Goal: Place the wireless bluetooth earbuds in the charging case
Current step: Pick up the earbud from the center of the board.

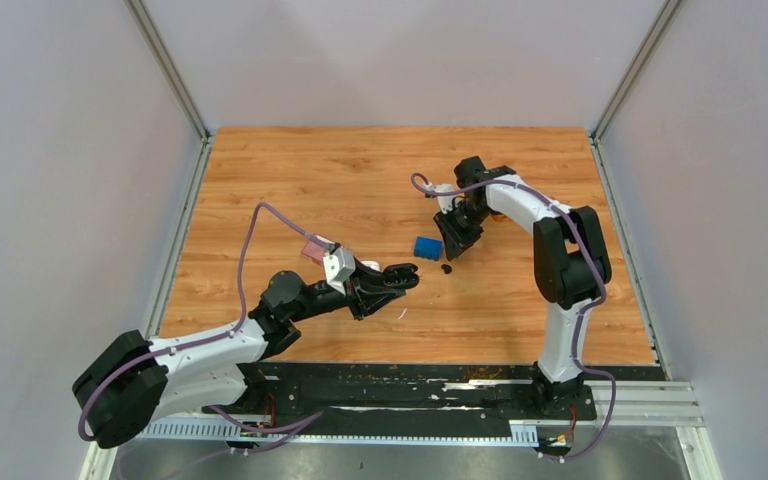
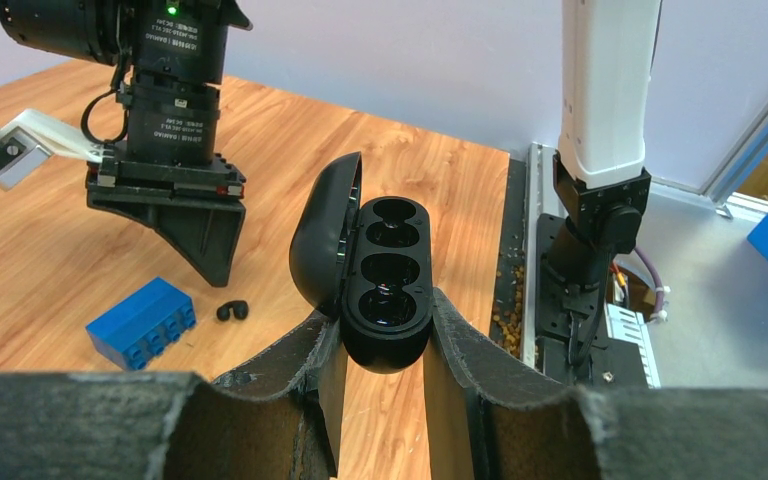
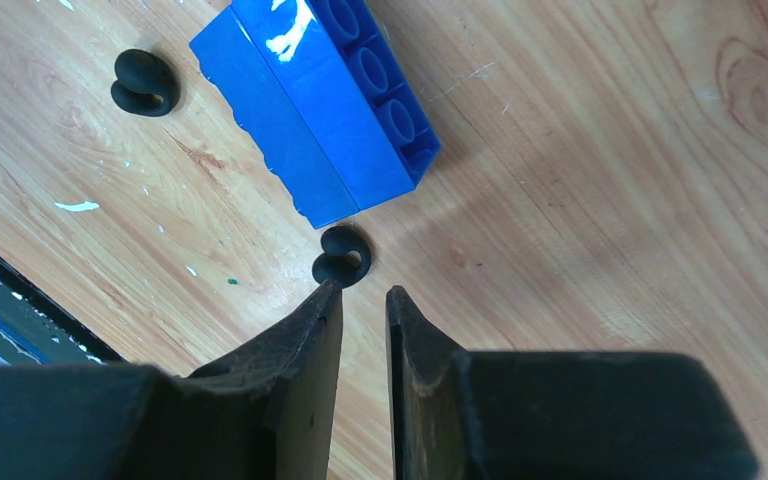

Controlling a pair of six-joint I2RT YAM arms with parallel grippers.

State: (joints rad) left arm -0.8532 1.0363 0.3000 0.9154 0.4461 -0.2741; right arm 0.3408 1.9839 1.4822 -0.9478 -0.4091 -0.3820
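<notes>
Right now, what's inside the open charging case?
Both wells of the case look empty; both black earbuds lie on the table. The lid's inner face is turned away, unseen.

Small white print on right arm's black wrist housing (image 2: 174, 75), too fine to read, no other legible text

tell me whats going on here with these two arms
The left gripper holds a black charging case with its lid open and both wells empty. The right gripper hangs low over the table, fingers a narrow gap apart and holding nothing, just short of a black earbud lying at the corner of a blue block. A second black earbud lies a little apart from the block. Neither is in the case yet.
</notes>
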